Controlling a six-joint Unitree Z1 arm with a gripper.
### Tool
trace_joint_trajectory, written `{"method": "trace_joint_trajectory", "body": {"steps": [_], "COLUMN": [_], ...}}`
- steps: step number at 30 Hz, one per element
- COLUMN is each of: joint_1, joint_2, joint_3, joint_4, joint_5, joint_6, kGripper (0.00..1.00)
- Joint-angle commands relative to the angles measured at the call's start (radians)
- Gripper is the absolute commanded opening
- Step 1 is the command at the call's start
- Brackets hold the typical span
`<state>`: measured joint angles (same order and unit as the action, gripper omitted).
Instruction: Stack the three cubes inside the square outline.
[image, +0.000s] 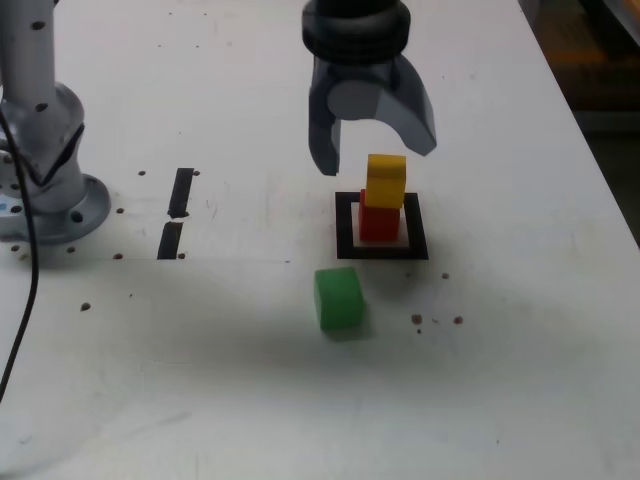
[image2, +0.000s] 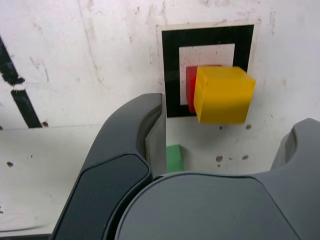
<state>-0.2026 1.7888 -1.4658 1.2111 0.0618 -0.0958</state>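
We see the gripper (image: 378, 150) with its jaws spread wide and nothing held between them; it hangs just above the stack, clear of the top block. In the wrist view the two grey fingers (image2: 125, 165) frame the scene, and the gap between them is wider than a block.

Directly below the jaws, the yellow cube (image: 386, 181) rests on the red cube (image: 379, 221). The yellow cube sits slightly offset toward the exterior view's right, so a strip of red shows beside it in the wrist view. The red cube stands inside the square outline (image: 346, 225), on its white centre.

The green cube (image: 338, 298) lies on the table (image: 500, 380) outside the outline, near its front edge and toward the exterior view's left, apart from the stack.

Further toward the exterior view's left, two short black strips (image: 181, 192) lie end to end on the table, and beyond them stands the arm's base (image: 45, 190), with a black cable (image: 30, 290) running from it.

We find no readable brand, label or writing on any item; the table surface shows only small dark specks
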Motion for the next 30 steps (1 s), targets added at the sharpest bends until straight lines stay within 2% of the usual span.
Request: {"method": "trace_joint_trajectory", "body": {"steps": [1, 7, 13, 20, 25, 30], "joint_1": [-0.031, -0.142, -0.211, -0.240, -0.247, -0.248], "joint_2": [-0.028, -0.068, -0.076, -0.081, -0.085, -0.088], "joint_3": [-0.012, -0.033, -0.023, 0.030, 0.077, 0.139], "joint_4": [0.016, 0.042, 0.031, 0.009, -0.036, -0.131], "joint_5": [0.014, 0.046, 0.039, 0.034, 0.039, 0.033], "joint_6": [-0.032, -0.142, -0.239, -0.309, -0.320, -0.352], "kGripper": [0.91, 0.98, 1.00, 0.99, 0.99, 0.99]}}
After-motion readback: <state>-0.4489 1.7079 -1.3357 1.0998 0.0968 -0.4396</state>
